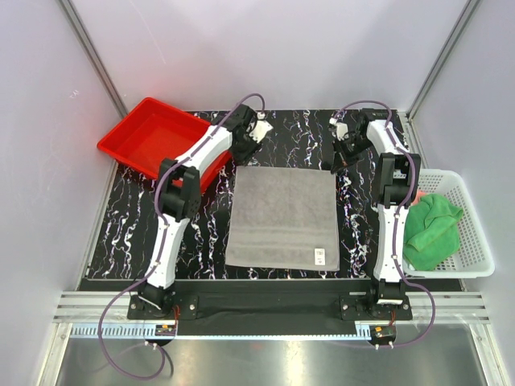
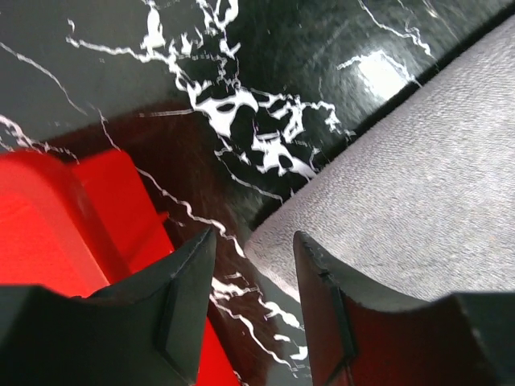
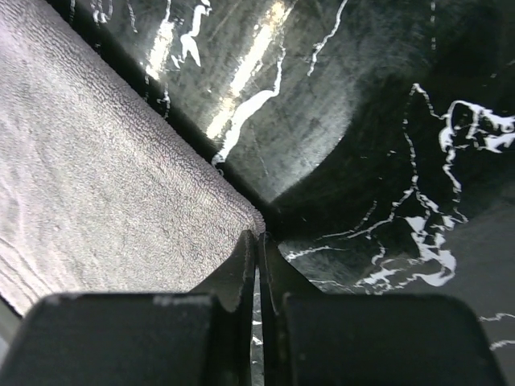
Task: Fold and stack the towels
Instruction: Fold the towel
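While the grey towel (image 1: 282, 217) is lying flat mid-table, the first fold is seemingly beginning. Right gripper (image 3: 257, 240) is sitting shut at one far corner, catch unclear. Left gripper (image 2: 253, 241) is hanging part-open beside the other corner, probably needing to close next.

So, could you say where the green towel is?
In the top view, the green towel lies bunched in the white mesh basket, right of the right arm.

A red tray (image 1: 154, 135) sits at the far left corner of the black marbled table (image 1: 299, 138). A white basket (image 1: 476, 241) stands just beside its right edge.
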`<act>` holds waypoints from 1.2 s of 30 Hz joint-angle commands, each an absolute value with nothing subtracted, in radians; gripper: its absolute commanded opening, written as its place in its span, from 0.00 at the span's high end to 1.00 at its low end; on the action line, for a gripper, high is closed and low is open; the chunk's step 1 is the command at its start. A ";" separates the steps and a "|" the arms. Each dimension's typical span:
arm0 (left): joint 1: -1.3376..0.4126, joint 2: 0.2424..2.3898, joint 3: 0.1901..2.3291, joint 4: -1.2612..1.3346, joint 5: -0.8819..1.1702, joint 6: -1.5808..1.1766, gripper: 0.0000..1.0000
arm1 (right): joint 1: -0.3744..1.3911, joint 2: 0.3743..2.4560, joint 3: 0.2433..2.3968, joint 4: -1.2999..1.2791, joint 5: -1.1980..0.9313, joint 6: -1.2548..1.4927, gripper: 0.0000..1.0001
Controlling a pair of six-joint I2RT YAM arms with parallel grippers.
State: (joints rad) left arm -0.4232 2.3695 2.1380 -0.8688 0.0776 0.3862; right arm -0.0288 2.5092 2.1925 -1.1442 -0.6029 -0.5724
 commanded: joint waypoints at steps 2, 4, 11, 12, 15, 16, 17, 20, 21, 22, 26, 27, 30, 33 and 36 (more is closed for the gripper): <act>-0.439 2.398 2.201 -0.864 0.041 0.442 0.52 | -0.037 2.476 2.204 -1.108 -0.557 -0.620 1.00; -0.443 2.402 2.201 -0.861 0.040 0.451 0.52 | -0.037 2.482 2.206 -1.097 -0.554 -0.620 1.00; -0.459 2.431 2.200 -0.865 0.018 0.472 0.53 | -0.037 2.484 2.207 -1.075 -0.526 -0.623 1.00; -0.460 2.434 2.200 -0.864 0.015 0.471 0.54 | -0.037 2.485 2.209 -1.071 -0.523 -0.623 1.00; -0.466 2.448 2.201 -0.861 0.002 0.476 0.57 | -0.037 2.477 2.207 -1.069 -0.526 -0.623 1.00; -0.469 2.454 2.204 -0.859 -0.024 0.476 0.58 | -0.037 2.474 2.207 -1.069 -0.525 -0.621 1.00; -0.472 2.460 2.207 -0.859 -0.040 0.477 0.60 | -0.037 2.471 2.207 -1.068 -0.523 -0.621 1.00; -0.474 2.474 2.218 -0.859 -0.049 0.476 0.63 | -0.037 2.461 2.198 -1.060 -0.520 -0.621 1.00; -0.474 2.477 2.220 -0.862 -0.051 0.474 0.65 | -0.037 2.456 2.197 -1.058 -0.519 -0.621 1.00; -0.474 2.482 2.226 -0.865 -0.054 0.469 0.66 | -0.037 2.451 2.194 -1.052 -0.518 -0.621 1.00; -0.477 2.496 2.230 -0.876 -0.054 0.466 0.85 | -0.037 2.450 2.187 -1.040 -0.522 -0.612 1.00; -0.477 2.497 2.232 -0.877 -0.055 0.465 0.89 | -0.037 2.448 2.187 -1.035 -0.523 -0.612 1.00; -0.477 2.485 2.235 -0.873 -0.071 0.451 1.00 | -0.037 2.444 2.183 -1.025 -0.509 -0.606 1.00; -0.479 2.451 2.227 -0.829 -0.104 0.423 1.00 | -0.037 2.422 2.174 -0.991 -0.480 -0.585 1.00; -0.483 2.386 2.183 -0.758 -0.144 0.402 1.00 | -0.037 2.373 2.134 -0.925 -0.457 -0.557 1.00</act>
State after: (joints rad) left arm -0.4831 2.4752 2.1963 -0.8467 -0.0620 0.4278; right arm -0.0288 2.4786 2.1548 -1.0271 -0.5323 -0.5716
